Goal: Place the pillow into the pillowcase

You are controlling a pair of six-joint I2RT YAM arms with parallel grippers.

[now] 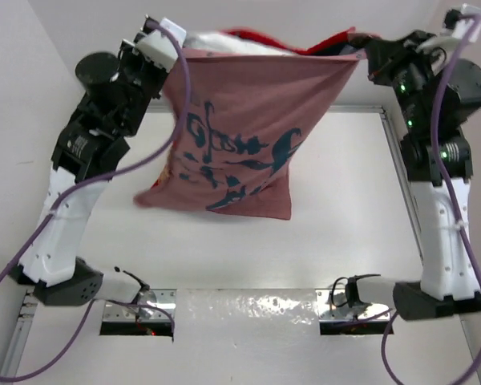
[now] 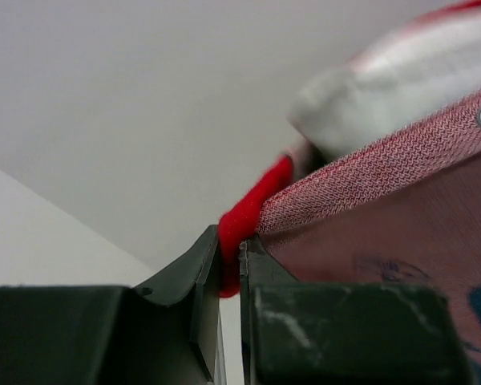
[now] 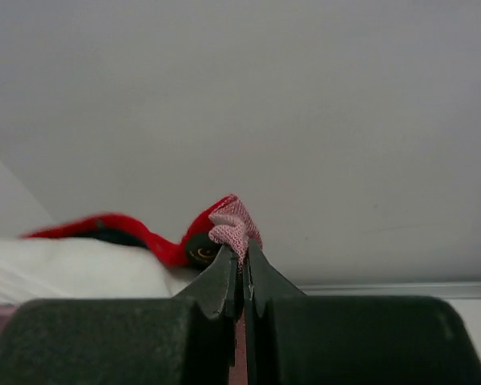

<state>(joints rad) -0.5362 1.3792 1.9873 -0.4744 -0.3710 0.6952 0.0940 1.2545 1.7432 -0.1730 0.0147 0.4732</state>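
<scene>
The pillowcase [image 1: 240,128] hangs in the air between both arms, its pinkish inner side with a dark teal print facing the camera. A white part of the cloth shows at the top opening. My left gripper [image 1: 173,58] is shut on the pillowcase's top left corner; its jaws pinch the red hem [image 2: 234,233]. My right gripper [image 1: 367,50] is shut on the top right corner, with bunched pink fabric [image 3: 236,224] between its jaws. The white part of the cloth also shows in the left wrist view [image 2: 401,88] and in the right wrist view [image 3: 72,269].
The white table [image 1: 345,233] lies under the hanging pillowcase, with a metal rail [image 1: 405,184] along its right side and a bright reflective strip [image 1: 248,309] at the near edge. White walls stand at the back and the sides.
</scene>
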